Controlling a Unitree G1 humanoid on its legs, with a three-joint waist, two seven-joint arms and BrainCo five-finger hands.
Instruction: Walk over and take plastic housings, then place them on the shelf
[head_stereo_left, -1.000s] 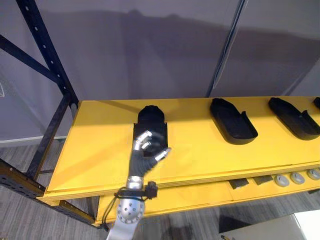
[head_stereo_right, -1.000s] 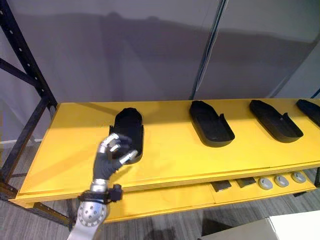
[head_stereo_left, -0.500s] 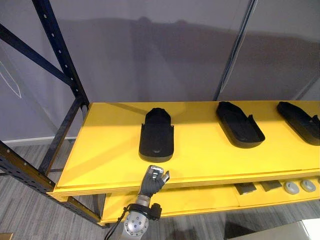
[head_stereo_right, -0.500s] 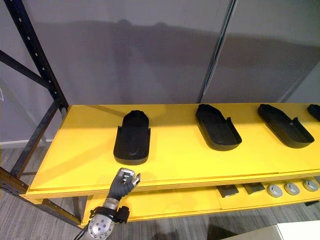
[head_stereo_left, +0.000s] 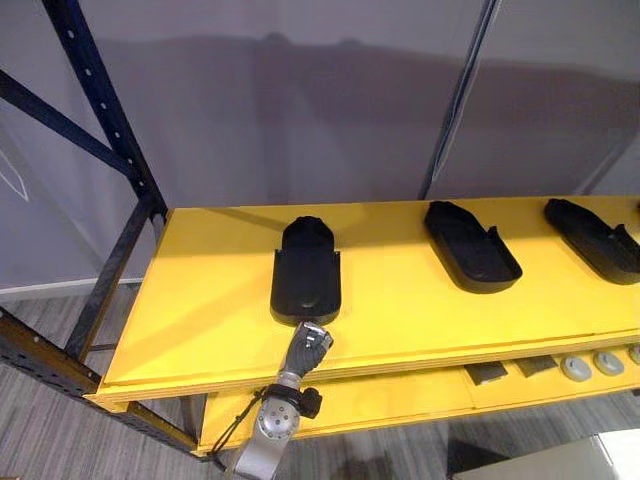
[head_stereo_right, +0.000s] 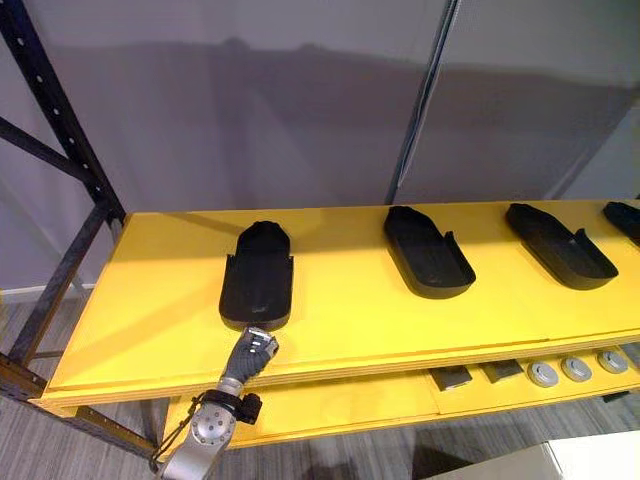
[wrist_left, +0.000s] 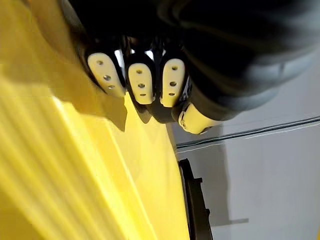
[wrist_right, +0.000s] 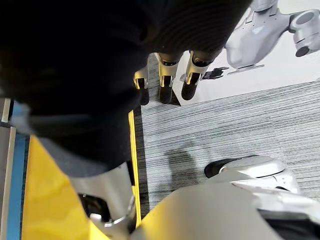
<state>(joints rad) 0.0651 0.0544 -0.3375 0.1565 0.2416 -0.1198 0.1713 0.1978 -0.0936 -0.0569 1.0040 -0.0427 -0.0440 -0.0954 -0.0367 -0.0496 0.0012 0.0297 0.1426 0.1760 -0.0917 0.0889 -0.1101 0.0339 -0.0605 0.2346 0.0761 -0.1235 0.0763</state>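
Yellow shelf board (head_stereo_left: 200, 300) against grey wall, with wide bare stretches left of and between the housings. Leftmost plastic housing (head_stereo_left: 306, 272) lies cavity up, long axis front-to-back, narrow tapered end to the wall, wide rounded end toward the front edge. Second housing (head_stereo_left: 472, 245) well apart to the right, slightly angled. Left hand (head_stereo_left: 311, 343) clenched, empty, at the front edge just before the leftmost housing. Right hand (wrist_right: 165, 82) slack-fingered above grey floor (wrist_right: 225, 130).

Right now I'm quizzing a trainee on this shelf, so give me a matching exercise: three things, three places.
Things: 1 left hand; 2 leftmost housing; 3 round silver parts.
Places: A lower board, right end; B by the top board's front edge; C top board, left part.
Pairs: 1-B, 2-C, 3-A.
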